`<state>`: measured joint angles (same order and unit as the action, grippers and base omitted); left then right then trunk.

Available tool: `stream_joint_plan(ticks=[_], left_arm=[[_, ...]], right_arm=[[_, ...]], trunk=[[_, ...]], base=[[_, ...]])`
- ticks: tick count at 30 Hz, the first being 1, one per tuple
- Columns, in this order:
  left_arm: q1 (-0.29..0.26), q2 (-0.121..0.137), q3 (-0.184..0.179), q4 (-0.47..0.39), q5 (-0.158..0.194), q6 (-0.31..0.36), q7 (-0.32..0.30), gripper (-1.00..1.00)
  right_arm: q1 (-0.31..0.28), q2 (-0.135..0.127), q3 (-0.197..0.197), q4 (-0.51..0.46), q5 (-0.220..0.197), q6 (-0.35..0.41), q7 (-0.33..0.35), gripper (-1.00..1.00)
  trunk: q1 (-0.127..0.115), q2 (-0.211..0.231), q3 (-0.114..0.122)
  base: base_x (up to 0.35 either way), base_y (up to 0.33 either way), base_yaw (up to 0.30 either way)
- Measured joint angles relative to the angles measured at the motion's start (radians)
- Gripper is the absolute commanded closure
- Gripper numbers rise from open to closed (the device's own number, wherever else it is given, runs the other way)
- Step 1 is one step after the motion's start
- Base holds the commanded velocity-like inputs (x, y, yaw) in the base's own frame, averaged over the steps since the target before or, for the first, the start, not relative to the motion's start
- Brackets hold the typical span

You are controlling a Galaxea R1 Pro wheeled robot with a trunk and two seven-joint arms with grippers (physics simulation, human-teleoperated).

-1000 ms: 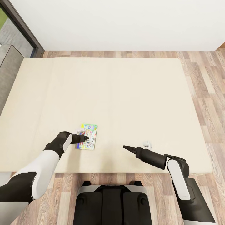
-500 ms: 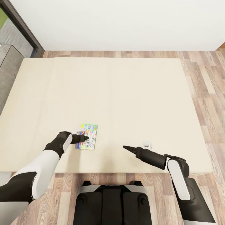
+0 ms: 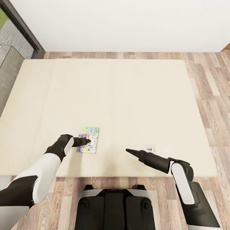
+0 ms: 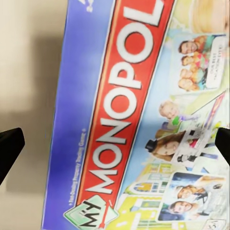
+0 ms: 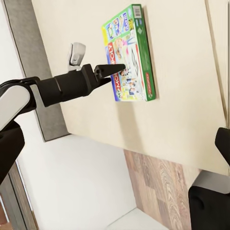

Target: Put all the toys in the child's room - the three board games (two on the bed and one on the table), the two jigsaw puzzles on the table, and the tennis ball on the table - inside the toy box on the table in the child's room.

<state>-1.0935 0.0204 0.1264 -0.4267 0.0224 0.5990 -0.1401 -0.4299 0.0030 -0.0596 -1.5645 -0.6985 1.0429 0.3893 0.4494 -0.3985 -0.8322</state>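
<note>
Hovering spread over the board game [image 4: 139, 120] on the bed [image 3: 127, 95], the left gripper [image 3: 87, 140] hides part of its cover — "MONOPOL" reads between the jaws; right gripper [image 3: 127, 150] state unclear.

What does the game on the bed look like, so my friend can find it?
Look at the big beige bed, near its front edge on the robot's left side. A flat board game lies there under the left gripper. It is the one colourful thing on the plain mattress, with a green edge and "MONOPOLY" in white letters on a red stripe.
</note>
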Motion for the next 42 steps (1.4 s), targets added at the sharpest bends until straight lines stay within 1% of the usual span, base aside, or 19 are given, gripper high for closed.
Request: stream_joint_plan(ticks=[9,35,42], left_arm=[[0.000,0.000,0.000,0.000,0.000,-0.003,0.000,-1.00],[0.000,0.000,0.000,-0.001,0.000,-0.004,0.000,-1.00],[0.000,0.000,0.000,0.000,0.000,-0.005,0.000,-1.00]], right_arm=[[0.000,0.000,0.000,0.000,0.000,0.000,0.000,-1.00],[0.000,0.001,0.001,0.000,0.000,0.000,0.000,-1.00],[0.001,0.001,0.001,0.000,0.000,0.000,0.000,-1.00]], trunk=[[0.000,0.000,0.000],[0.000,0.000,0.000],[0.000,0.000,0.000]], base=[[0.000,-0.151,0.000],[0.000,-0.007,0.000],[0.000,-0.141,0.000]])
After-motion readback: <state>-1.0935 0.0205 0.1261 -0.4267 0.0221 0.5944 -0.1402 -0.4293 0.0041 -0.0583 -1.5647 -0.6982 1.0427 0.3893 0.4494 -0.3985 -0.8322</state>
